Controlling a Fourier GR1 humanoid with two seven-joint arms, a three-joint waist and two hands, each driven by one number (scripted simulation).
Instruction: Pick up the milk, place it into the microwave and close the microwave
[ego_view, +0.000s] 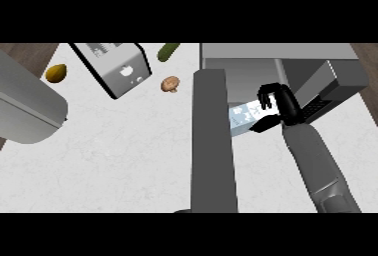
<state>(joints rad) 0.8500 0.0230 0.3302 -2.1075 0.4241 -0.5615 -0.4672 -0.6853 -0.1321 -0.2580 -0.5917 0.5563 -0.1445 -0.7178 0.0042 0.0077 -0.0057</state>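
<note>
Milk carton (242, 116) enclosed by curled fingers of right robot hand (289, 110), held at microwave (273, 50) opening, at three o'clock of open door (214, 150).

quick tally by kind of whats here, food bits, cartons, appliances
loose food pieces: 3 (yellow-brown one, green cucumber, brown mushroom)
milk carton: 1, fingers of the right hand curled round it
appliances: 2 (silver box appliance, microwave)
total: 6
</note>
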